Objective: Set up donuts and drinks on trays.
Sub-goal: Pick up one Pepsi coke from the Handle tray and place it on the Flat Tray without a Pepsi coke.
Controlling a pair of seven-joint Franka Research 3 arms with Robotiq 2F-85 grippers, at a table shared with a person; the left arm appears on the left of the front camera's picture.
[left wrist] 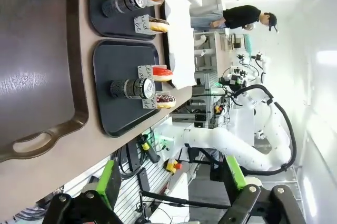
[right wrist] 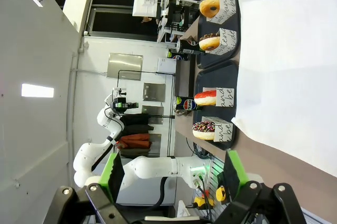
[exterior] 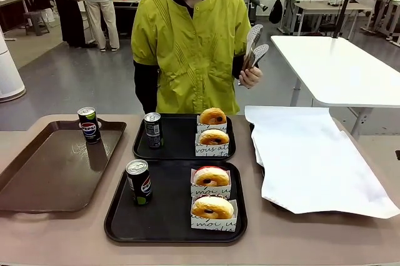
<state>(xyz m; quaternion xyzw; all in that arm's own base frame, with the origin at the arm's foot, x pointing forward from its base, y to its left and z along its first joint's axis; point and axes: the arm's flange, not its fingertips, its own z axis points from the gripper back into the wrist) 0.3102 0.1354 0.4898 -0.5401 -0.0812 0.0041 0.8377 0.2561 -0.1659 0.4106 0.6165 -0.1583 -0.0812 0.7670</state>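
Two matching black plastic trays with raised rims on the tan table, one behind the other: near tray (exterior: 119, 222), far tray (exterior: 181, 151).

Near tray: slim dark Pepsi can with silver top (exterior: 139, 182) upright at left; two ring donuts in small white paper boxes with black cursive lettering at right, a red-glazed donut (exterior: 211, 177) behind, a chocolate-glazed donut (exterior: 212, 207) with sprinkles in front. Boxes just beside each other, apart from the can.

Far tray: second dark can (exterior: 153, 130) upright at left; two donuts in white boxes at right, rear one (exterior: 213, 116) golden-brown, front one (exterior: 214, 137) chocolate-glazed.

Long brown tray with handle cut-outs (exterior: 44, 178) to the left, touching neither black tray; third Pepsi can (exterior: 89, 125) upright near its far edge.

White paper sheet (exterior: 312, 160) spread over a dark tray at right.

Person in yellow-green top at far side, hand (exterior: 251, 77) raised, holding grey tongs (exterior: 254, 44) upright, clear of the table.

Left gripper (left wrist: 169, 182): green-padded fingers (left wrist: 108, 182) spread wide, nothing between them, off the near table edge, well apart from the trays.

Right gripper (right wrist: 172, 174): fingers (right wrist: 231, 169) likewise spread apart, released, holding nothing, off the table edge near the white paper.
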